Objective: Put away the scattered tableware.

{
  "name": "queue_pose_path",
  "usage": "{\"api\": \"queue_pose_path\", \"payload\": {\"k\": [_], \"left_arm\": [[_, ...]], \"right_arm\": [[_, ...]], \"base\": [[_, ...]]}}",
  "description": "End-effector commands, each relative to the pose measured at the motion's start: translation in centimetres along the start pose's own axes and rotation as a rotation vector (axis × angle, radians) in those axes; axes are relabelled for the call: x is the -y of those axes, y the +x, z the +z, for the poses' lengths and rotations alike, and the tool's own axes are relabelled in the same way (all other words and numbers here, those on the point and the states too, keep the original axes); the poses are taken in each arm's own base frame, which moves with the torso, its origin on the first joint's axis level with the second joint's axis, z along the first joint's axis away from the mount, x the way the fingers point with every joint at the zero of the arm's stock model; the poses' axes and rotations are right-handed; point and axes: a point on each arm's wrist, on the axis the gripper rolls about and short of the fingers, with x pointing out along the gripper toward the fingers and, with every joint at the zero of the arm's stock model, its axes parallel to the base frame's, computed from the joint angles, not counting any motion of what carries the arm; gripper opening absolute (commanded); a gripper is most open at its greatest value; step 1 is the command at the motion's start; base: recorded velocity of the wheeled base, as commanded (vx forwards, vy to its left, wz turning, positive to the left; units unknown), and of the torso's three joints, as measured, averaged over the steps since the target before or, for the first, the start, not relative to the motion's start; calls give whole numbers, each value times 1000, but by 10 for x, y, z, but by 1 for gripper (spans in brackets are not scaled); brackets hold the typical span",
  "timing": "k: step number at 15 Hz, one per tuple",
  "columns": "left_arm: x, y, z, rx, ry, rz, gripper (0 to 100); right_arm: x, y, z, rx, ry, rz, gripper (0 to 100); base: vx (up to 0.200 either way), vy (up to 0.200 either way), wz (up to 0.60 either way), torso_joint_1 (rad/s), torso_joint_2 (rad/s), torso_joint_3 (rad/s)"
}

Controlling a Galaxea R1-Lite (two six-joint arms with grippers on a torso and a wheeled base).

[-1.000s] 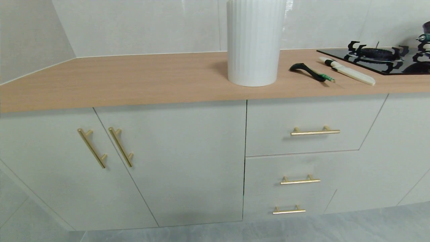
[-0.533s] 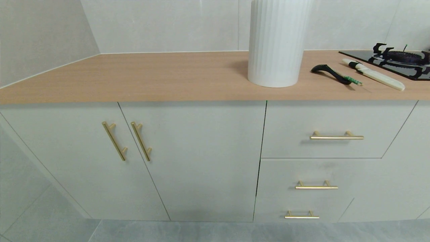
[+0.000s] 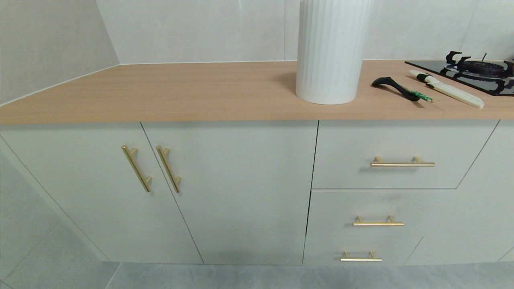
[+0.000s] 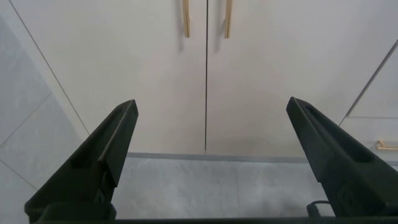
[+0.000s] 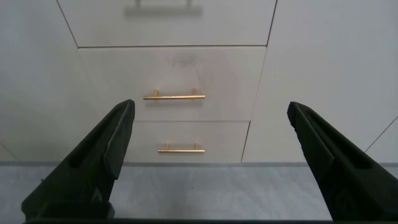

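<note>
Left gripper (image 4: 211,111): jaws spread wide with nothing between them, facing the double cabinet doors (image 4: 261,81). Right gripper (image 5: 210,111): jaws equally wide and holding nothing, facing the lower drawers (image 5: 174,71). The black-handled utensil (image 3: 395,87) and white knife (image 3: 446,89) lie side by side on the countertop (image 3: 180,90), above and well apart from both grippers, between the white ribbed container (image 3: 327,52) and the gas hob (image 3: 478,70).
</note>
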Motion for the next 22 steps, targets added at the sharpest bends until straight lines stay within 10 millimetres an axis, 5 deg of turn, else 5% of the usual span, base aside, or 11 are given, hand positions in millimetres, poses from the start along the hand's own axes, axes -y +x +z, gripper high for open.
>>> {"api": "queue_pose_path", "payload": {"k": [1, 3, 5, 9, 14, 18, 22], "left_arm": [[0, 0, 0, -1, -1, -1, 100], [0, 0, 0, -1, -1, 1, 100], [0, 0, 0, -3, -1, 1, 100], [0, 0, 0, 0, -1, 1, 100], [0, 0, 0, 0, -1, 1, 100], [0, 0, 0, -1, -1, 1, 100], [0, 0, 0, -1, -1, 1, 100]], "right_arm": [[0, 0, 0, 1, -1, 1, 100], [0, -1, 9, 16, 4, 10, 100], [1, -3, 72, 82, 90, 49, 100], [-3, 53, 106, -178, 27, 102, 100], [-16, 137, 104, -511, -57, 159, 100], [-30, 213, 58, -787, -78, 177, 100], [-33, 271, 9, -797, -70, 148, 100]], "base": [[0, 0, 0, 0, 0, 0], [0, 0, 0, 0, 0, 0], [0, 0, 0, 0, 0, 0], [0, 0, 0, 0, 0, 0], [0, 0, 0, 0, 0, 0], [0, 0, 0, 0, 0, 0], [0, 0, 0, 0, 0, 0]]}}
